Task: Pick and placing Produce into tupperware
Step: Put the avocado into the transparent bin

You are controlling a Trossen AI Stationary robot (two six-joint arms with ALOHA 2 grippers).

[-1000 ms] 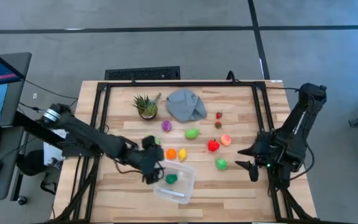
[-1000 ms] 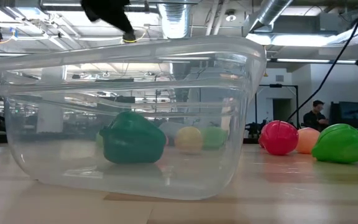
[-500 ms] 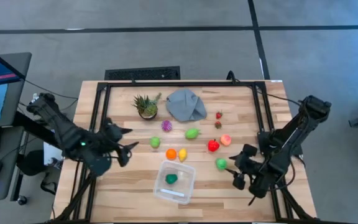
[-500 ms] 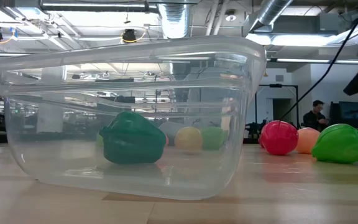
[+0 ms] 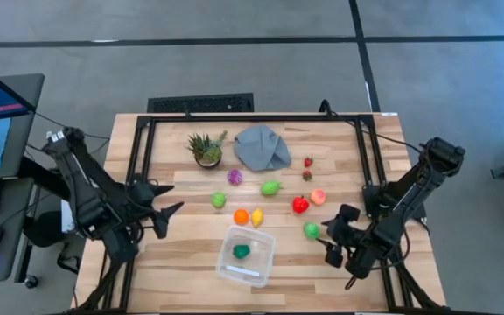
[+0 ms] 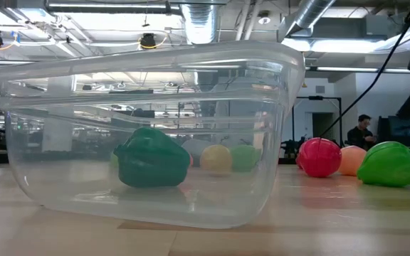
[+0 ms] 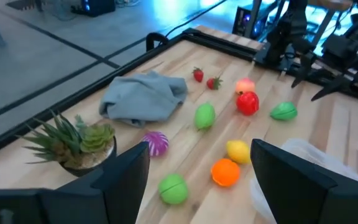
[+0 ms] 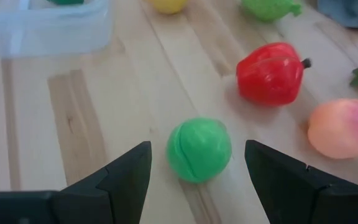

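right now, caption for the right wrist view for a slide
Open right hand poised over a green toy fruit, red pepper and peach beyond.

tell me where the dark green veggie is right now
In the high view the dark green veggie lies inside the clear tupperware, near the table's front edge, just below the orange fruit.

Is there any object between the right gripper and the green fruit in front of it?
Nothing visible stands in the way. The right gripper is open, and the green fruit lies on bare wood just beyond its fingers. The red pepper and the peach lie farther off, beyond and to one side of that fruit.
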